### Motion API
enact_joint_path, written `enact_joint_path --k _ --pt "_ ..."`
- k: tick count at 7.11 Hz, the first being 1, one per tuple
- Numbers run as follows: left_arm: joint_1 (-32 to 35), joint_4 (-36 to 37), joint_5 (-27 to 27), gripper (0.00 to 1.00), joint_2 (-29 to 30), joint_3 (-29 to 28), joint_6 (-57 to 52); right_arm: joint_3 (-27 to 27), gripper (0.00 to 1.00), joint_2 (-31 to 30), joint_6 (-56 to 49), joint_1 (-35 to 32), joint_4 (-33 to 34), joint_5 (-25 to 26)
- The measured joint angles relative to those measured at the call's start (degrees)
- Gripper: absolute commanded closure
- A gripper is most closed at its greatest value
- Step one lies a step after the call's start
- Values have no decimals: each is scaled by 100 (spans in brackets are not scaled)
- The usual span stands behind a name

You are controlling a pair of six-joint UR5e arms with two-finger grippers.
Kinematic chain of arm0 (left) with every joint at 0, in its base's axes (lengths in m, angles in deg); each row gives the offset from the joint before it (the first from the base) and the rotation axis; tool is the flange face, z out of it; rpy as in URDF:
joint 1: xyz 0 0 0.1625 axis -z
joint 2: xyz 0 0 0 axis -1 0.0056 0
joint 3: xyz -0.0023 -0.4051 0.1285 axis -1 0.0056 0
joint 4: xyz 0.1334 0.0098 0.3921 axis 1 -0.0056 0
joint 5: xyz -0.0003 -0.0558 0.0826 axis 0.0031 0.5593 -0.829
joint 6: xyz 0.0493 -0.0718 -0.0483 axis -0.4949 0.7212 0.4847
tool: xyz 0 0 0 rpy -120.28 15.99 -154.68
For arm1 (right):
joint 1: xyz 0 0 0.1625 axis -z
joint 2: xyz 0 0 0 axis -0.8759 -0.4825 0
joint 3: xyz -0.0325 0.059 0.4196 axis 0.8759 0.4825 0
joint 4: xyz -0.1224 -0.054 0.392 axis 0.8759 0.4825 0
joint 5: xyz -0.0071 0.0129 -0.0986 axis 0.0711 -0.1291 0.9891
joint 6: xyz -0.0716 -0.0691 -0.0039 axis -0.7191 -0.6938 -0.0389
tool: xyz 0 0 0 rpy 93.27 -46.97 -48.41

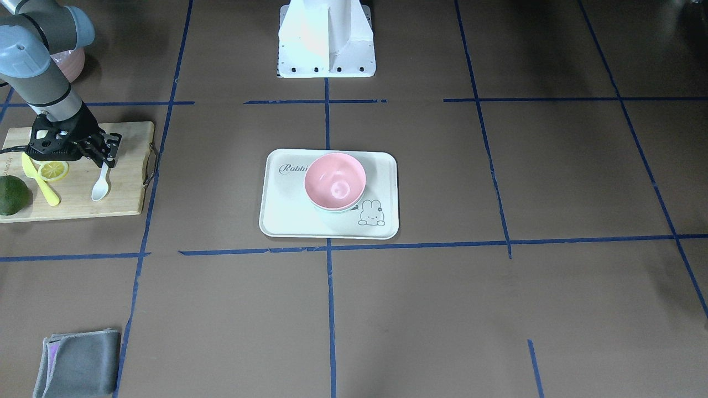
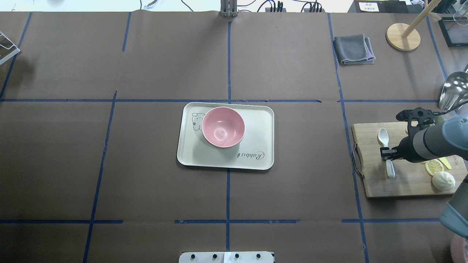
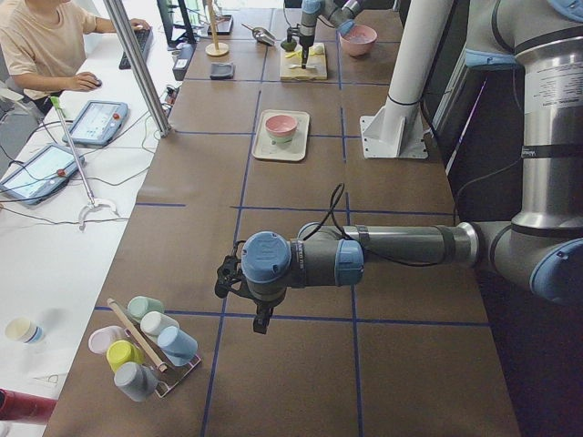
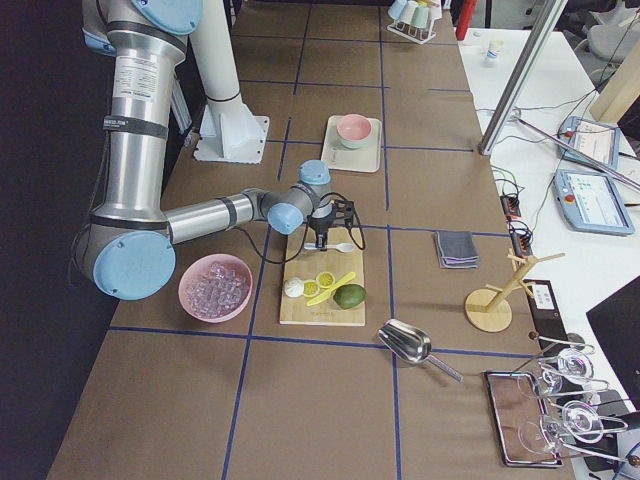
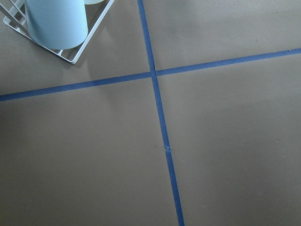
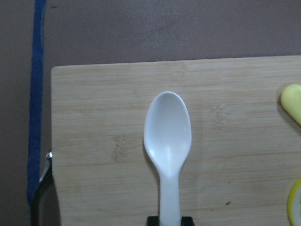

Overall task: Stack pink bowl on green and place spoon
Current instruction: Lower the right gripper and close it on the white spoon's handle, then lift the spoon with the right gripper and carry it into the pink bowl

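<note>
You are looking at one cutting board (image 1: 130,193) carrying one white spoon (image 1: 100,185), with lemon slice (image 1: 53,170) and yellow utensil (image 1: 43,185) lying beside it, apart. One pink bowl (image 1: 334,178) is sitting in one green bowl (image 1: 347,210) on tray (image 1: 282,218). Right gripper (image 2: 386,153) is straddling spoon handle, clamping it. Left gripper (image 3: 261,317) is hanging well apart, state unclear.

My right jaws pinch the white plastic spoon (image 1: 101,185) on the wooden cutting board (image 1: 126,190); the round pink bowl (image 1: 334,179) nests in the pale-green bowl (image 1: 344,210).
</note>
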Motion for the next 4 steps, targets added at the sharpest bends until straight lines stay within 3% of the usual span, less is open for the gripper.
enact_joint_path --k 4 --pt "10 0 0 0 0 0 22 -419 100 54 -57 -129 262 -254"
